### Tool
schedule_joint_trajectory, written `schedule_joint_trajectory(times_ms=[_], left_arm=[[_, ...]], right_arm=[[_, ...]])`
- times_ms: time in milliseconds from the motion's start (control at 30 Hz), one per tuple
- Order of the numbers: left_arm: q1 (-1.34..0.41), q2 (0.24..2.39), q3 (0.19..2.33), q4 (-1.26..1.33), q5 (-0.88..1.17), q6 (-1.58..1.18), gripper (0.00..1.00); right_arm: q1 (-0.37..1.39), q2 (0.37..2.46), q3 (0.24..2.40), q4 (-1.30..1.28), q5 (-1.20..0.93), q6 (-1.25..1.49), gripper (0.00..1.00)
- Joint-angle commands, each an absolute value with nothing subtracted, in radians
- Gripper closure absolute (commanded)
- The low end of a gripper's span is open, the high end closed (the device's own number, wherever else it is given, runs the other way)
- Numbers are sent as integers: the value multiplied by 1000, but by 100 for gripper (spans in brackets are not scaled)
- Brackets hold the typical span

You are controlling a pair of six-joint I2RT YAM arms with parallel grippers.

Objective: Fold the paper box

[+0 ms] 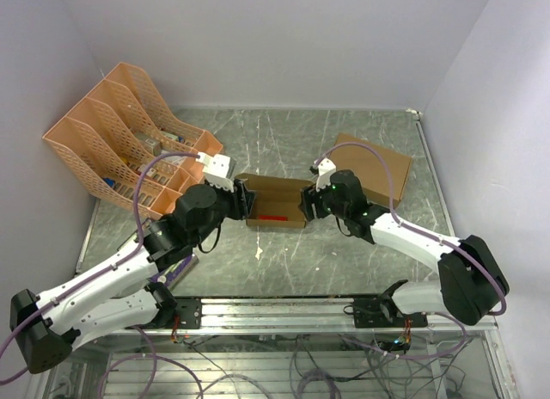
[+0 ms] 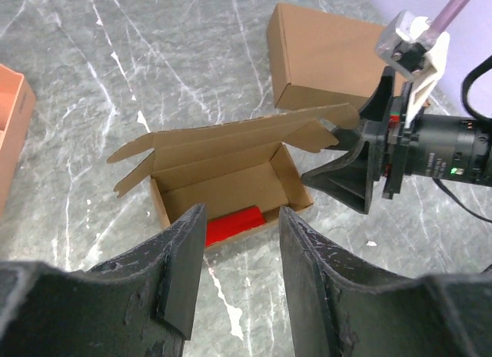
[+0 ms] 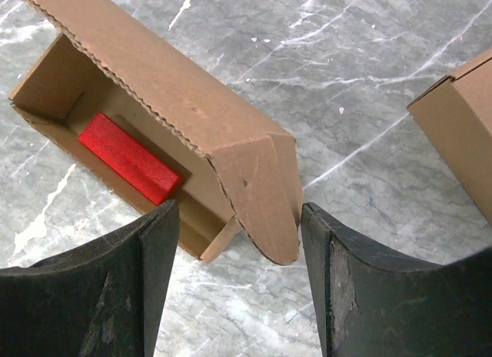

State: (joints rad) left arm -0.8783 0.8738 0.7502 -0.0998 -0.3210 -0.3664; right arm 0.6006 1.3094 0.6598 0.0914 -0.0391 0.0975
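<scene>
The paper box (image 1: pixel 277 197) lies mid-table as a narrow open brown tray with its lid standing up along the far side. A red block (image 1: pixel 275 217) rests inside. My left gripper (image 1: pixel 246 201) is at the box's left end. In the left wrist view the gripper (image 2: pixel 242 218) stands open just short of the box (image 2: pixel 223 180), with part of the tray and the red block in view between its fingers (image 2: pixel 181 272). My right gripper (image 1: pixel 306 201) is at the right end. It is open (image 3: pixel 238 218), and the lid's end flap (image 3: pixel 265 188) hangs loose between its fingers (image 3: pixel 330 257), close to the right one.
A larger closed brown cardboard box (image 1: pixel 375 167) sits just behind the right gripper. An orange file rack (image 1: pixel 129 137) stands at the back left. The red block shows in both wrist views (image 2: pixel 234 222) (image 3: pixel 127 157). A metal rail runs along the near edge.
</scene>
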Motion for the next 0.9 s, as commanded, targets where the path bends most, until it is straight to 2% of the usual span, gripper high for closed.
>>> schedule_joint_trajectory(times_ms=[0, 100, 200, 267, 333, 467, 567, 633, 733, 767, 867], left_arm=[[-882, 896, 776, -159, -358, -355, 47], [-878, 901, 758, -171, -402, -327, 45], [-837, 882, 740, -157, -398, -220, 30], [-763, 868, 752, -151, -324, -163, 21], [-634, 866, 777, -142, -160, -130, 16], [-339, 939, 807, -107, 324, -109, 15], [-241, 1048, 821, -90, 569, -87, 15], [-233, 1110, 843, -106, 619, -13, 15], [-221, 1181, 926, -234, 573, 125, 14], [-209, 1210, 953, -273, 568, 165, 14], [-190, 1298, 1028, -376, 603, 291, 14]], right_arm=[[581, 1312, 643, 95, -88, 95, 37], [560, 1310, 650, 87, -118, 76, 37], [513, 1305, 666, 68, -235, -16, 35], [462, 1304, 678, 45, -361, -102, 30], [411, 1309, 693, 17, -467, -170, 24], [341, 1340, 759, -90, -642, -326, 17], [305, 1331, 791, -144, -736, -417, 14], [283, 1316, 811, -165, -792, -473, 13], [262, 1307, 852, -163, -849, -510, 10], [258, 1312, 857, -149, -868, -523, 3], [256, 1355, 898, -183, -942, -619, 0]])
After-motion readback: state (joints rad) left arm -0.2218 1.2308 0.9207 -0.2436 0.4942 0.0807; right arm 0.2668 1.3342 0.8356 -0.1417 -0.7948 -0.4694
